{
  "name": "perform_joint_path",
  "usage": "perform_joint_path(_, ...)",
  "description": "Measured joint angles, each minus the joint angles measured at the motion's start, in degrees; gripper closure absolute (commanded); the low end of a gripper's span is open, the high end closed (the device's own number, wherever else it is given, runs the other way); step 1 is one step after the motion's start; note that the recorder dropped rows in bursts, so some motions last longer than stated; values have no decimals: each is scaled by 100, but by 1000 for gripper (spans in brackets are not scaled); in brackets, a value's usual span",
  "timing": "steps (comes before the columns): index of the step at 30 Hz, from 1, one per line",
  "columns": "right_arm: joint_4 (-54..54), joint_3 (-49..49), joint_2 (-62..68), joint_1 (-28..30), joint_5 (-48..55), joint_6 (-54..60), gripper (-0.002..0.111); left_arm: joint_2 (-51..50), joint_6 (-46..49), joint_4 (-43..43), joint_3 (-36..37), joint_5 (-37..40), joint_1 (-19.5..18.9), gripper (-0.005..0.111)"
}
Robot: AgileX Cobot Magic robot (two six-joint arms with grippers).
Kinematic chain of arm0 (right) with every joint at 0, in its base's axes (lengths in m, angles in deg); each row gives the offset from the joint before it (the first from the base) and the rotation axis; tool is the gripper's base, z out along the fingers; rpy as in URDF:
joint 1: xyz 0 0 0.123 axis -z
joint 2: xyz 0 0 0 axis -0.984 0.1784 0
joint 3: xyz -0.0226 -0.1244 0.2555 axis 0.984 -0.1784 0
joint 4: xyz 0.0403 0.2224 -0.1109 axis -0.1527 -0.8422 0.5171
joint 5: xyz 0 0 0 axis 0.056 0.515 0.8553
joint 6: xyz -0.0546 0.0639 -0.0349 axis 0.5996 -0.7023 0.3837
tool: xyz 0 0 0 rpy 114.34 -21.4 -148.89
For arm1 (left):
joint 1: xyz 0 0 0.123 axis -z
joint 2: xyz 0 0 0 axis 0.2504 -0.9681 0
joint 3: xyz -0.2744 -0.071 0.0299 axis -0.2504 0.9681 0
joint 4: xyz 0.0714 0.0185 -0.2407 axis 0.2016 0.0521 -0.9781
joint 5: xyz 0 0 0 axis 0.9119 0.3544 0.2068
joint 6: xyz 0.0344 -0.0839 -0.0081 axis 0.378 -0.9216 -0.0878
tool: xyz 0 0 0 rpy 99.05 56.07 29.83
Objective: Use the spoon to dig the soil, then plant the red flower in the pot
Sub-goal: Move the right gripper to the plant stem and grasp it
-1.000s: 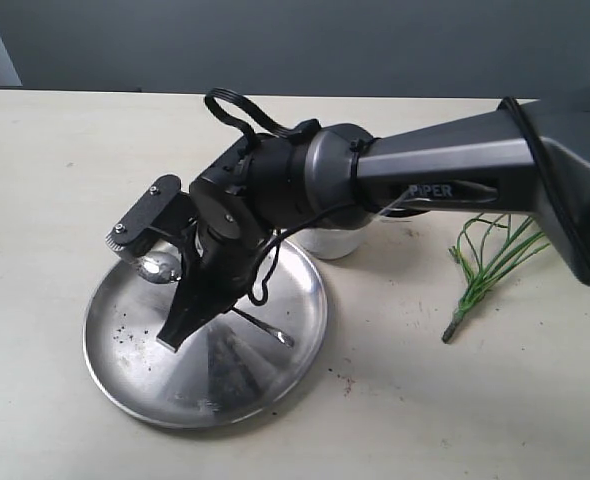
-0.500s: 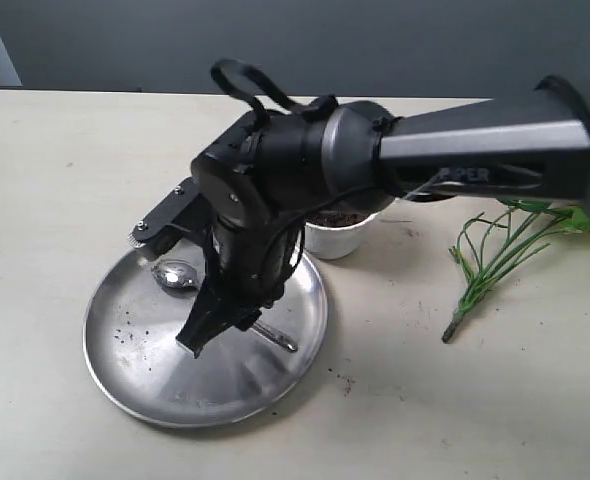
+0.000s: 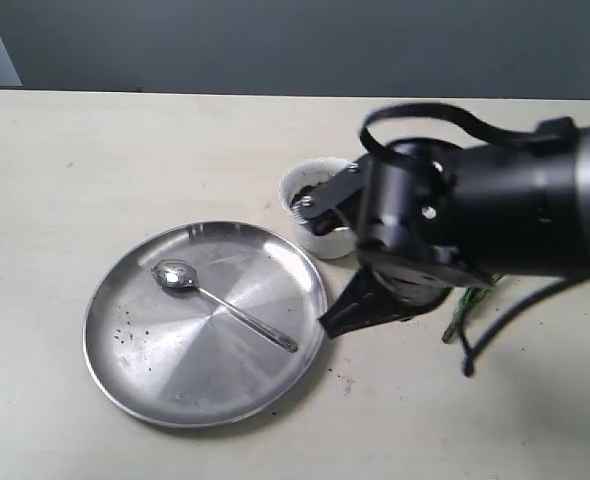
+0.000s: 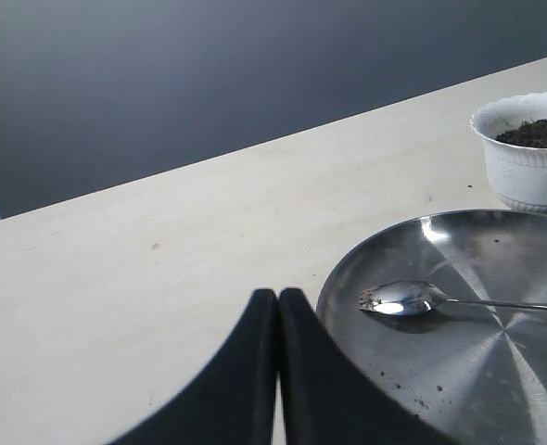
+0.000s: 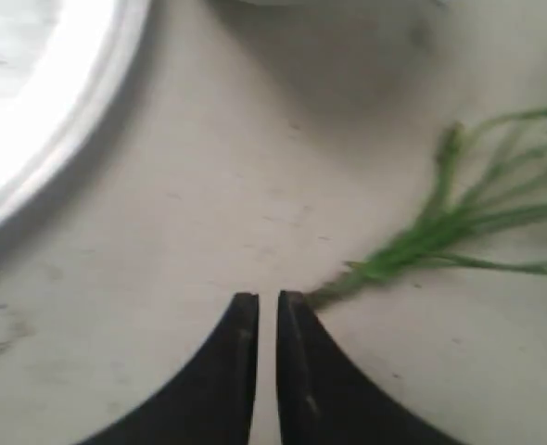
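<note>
The spoon [image 3: 225,300] [image 4: 413,297] lies loose in the round steel plate [image 3: 110,345] [image 4: 496,380]. Behind the plate stands the white pot [image 3: 297,212] [image 4: 524,176], with dark soil [image 3: 310,187] [image 4: 538,133] in it. My right gripper [image 3: 330,322] [image 5: 266,297] hangs low over the table between the plate and the flower's green stems [image 3: 453,325] [image 5: 413,243]. Its jaws stand a narrow gap apart, with nothing between them. The stem end lies on the table, well below the fingertips. The arm hides the red blooms. My left gripper [image 4: 278,295] is shut and empty well above the table.
The bulky right arm [image 3: 475,220] covers the table right of the pot. A black cable [image 3: 495,325] loops down beside the stems. Soil crumbs are scattered in the plate [image 3: 125,335] and on the table [image 3: 347,382]. The plate's rim [image 5: 51,158] shows in the right wrist view.
My right gripper has left the spoon lying in the plate and swung right, across the plate's edge, toward the stem end of the flower.
</note>
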Motion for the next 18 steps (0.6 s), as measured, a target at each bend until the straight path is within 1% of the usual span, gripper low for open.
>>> perform_joint_path(3,805,-635,-334,377,-256,-1218,100,0,0,0,0,0,0,106)
perform_joint_path(5,916,-802,-467,788,-652,-1612,100,0,0,0,0,0,0,106)
perform_joint_path(9,609,-830,-481,1809,-1926,-1761,100,0,0,0,0,0,0,106)
perform_joint_path(11,527,-830,-447,2271,-2368,-1779,100,0,0,0,0,0,0,106)
perform_joint_path(15,516,-830,-346,3052,-2682,-1803,100,0,0,0,0,0,0,106)
perform_joint_path(18,516,-830,-261,3383,-2690,-1803,100,0,0,0,0,0,0,106)
